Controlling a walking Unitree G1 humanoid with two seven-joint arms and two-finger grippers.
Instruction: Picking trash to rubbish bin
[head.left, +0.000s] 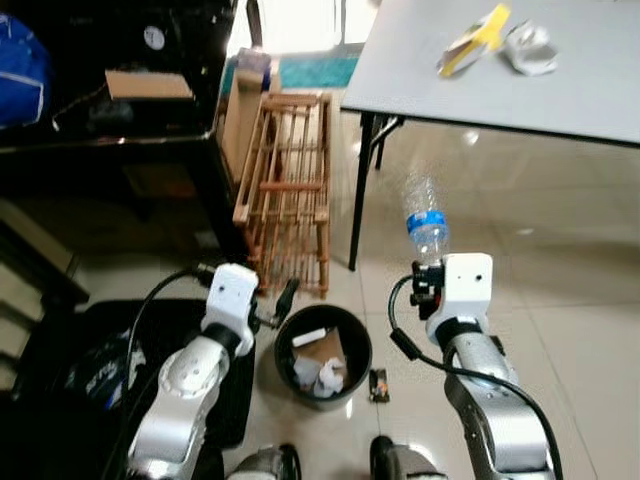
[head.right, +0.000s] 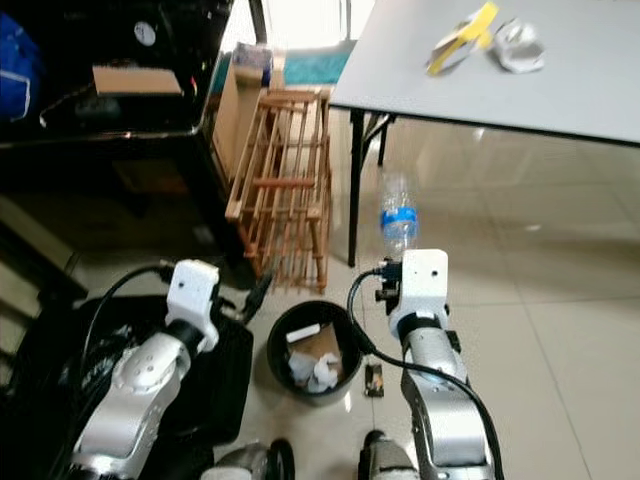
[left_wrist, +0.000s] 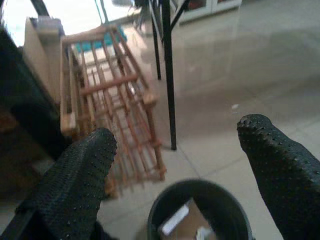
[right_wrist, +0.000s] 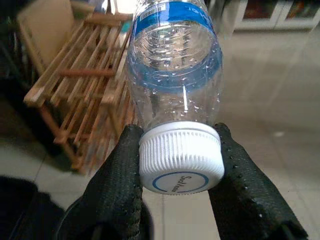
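A clear plastic bottle (head.left: 426, 218) with a blue label and white cap (right_wrist: 180, 164) is held by its cap in my right gripper (head.left: 428, 268), to the right of the bin. The fingers (right_wrist: 118, 185) pinch the cap from both sides. A round black rubbish bin (head.left: 323, 356) stands on the floor between my arms, holding cardboard and crumpled paper. My left gripper (head.left: 283, 303) hovers open just left of the bin's rim, its fingers (left_wrist: 80, 180) spread above the bin (left_wrist: 200, 212). More trash, a yellow wrapper (head.left: 472, 40) and crumpled white paper (head.left: 530, 48), lies on the grey table (head.left: 560, 95).
A wooden rack (head.left: 290, 190) leans beside a dark cabinet (head.left: 110, 140) behind the bin. A black bag (head.left: 90, 370) lies on the floor at left. A small dark object (head.left: 379, 385) sits on the tiles right of the bin. A black table leg (head.left: 357, 190) stands nearby.
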